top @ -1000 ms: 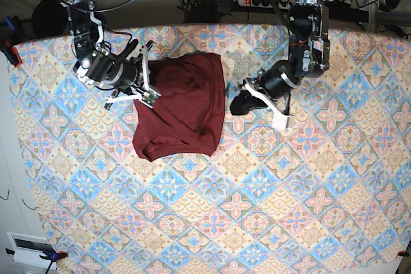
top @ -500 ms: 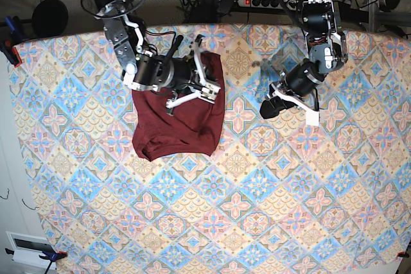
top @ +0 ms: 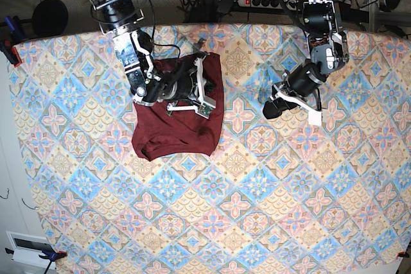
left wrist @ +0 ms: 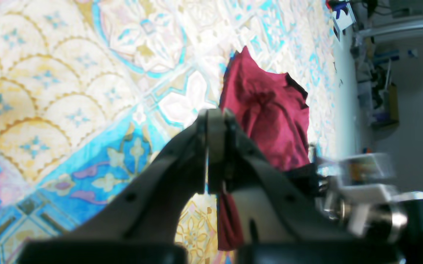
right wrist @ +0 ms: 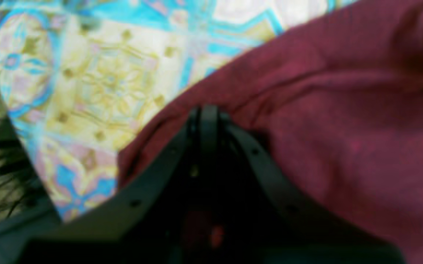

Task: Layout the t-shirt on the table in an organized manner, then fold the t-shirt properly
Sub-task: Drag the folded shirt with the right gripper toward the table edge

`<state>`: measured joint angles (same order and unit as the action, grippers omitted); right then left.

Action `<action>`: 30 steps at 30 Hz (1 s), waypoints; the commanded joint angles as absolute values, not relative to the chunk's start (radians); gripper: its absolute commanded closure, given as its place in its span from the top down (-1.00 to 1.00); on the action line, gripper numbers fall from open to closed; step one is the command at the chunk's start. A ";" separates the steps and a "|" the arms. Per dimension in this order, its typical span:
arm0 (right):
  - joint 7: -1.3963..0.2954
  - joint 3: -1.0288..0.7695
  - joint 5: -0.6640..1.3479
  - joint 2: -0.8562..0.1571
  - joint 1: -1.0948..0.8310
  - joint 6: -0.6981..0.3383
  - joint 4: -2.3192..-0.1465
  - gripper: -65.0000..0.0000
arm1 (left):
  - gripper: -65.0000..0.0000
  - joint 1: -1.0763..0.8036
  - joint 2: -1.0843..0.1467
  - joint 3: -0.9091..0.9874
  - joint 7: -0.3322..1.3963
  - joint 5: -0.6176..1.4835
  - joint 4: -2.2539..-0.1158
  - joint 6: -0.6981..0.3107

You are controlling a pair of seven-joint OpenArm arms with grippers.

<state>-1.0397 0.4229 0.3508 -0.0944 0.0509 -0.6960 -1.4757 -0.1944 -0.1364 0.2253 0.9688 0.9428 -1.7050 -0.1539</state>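
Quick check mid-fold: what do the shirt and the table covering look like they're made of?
The t-shirt: soft matte maroon knit, probably cotton jersey; it slumps in rounded folds with no sheen. The table covering: a thin printed cloth in a tile pattern, lying flat and smooth; woven or coated can't be told from here.

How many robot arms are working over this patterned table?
2. The right arm's end effector is over the dark maroon knit t-shirt; the left arm's end effector hangs above bare tablecloth beside it.

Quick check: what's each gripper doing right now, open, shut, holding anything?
Left gripper: shut, empty, over the patterned table, clear of the dark maroon knit t-shirt.
Right gripper: shut, over the t-shirt; grip on cloth cannot be told.
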 commanded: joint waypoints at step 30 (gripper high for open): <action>-1.020 0.073 0.165 -0.193 0.128 -0.698 -1.337 -1.00 | -1.00 -0.153 -0.140 0.222 0.957 0.958 -1.662 -0.165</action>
